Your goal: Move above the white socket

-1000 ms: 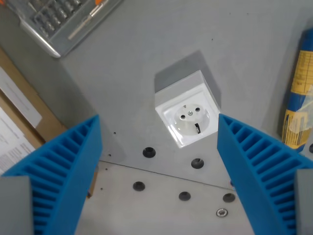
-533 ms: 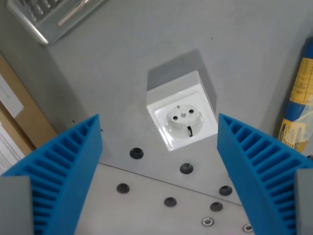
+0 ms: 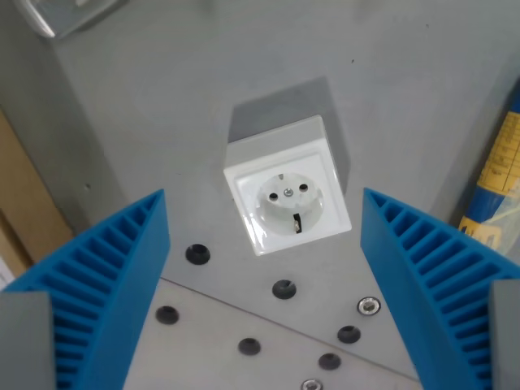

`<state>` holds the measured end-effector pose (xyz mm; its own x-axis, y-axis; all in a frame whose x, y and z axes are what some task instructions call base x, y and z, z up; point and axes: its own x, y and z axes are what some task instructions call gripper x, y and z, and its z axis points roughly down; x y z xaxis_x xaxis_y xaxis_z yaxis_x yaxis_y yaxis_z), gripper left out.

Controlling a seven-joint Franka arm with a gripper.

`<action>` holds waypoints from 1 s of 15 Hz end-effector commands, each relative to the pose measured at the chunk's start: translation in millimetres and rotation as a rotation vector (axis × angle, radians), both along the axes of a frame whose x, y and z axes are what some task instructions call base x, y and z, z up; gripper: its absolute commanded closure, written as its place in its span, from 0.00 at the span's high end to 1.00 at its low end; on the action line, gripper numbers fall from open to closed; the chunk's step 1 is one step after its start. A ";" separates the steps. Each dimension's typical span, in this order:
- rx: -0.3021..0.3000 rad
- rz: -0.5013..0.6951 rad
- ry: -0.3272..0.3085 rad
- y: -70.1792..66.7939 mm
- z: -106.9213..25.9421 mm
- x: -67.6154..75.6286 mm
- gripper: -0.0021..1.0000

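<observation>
The white socket (image 3: 286,196) is a square box with a round two-pin face, standing on the grey table near the middle of the wrist view. My gripper (image 3: 264,284) is open and empty. Its two blue ribbed fingers (image 3: 97,292) frame the view at the lower left and lower right. The socket lies between the fingers and a little beyond their tips.
A metal plate (image 3: 268,341) with several round holes and a screw lies just below the socket. A blue and yellow cylinder (image 3: 497,175) stands at the wrist view's right edge. A brown cardboard edge (image 3: 24,207) is at the left, a grey tray corner (image 3: 61,12) at top left.
The whole scene has shifted left and turned slightly in the view, so the camera has moved. The socket now sits nearer the middle between the fingers. The tray has nearly left the frame.
</observation>
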<state>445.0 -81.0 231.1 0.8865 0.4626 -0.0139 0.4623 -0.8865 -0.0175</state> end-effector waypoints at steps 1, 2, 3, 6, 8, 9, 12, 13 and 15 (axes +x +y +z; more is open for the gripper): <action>0.029 0.194 -0.116 -9.1 -13.0 -7.9 1.00; 0.031 0.210 -0.119 -10.7 -16.2 -9.2 1.00; 0.033 0.222 -0.120 -12.3 -19.3 -10.5 1.00; 0.041 0.244 -0.128 -16.6 -27.7 -14.5 1.00; 0.047 0.261 -0.133 -18.8 -32.4 -17.1 1.00; 0.049 0.274 -0.134 -19.8 -34.7 -18.3 1.00; 0.056 0.286 -0.138 -22.9 -41.6 -21.6 1.00; 0.057 0.290 -0.140 -23.9 -43.8 -22.5 1.00; 0.061 0.296 -0.141 -25.8 -47.9 -24.1 1.00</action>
<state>426.4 -102.3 189.2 0.7869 0.6170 -0.0062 0.6169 -0.7869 -0.0132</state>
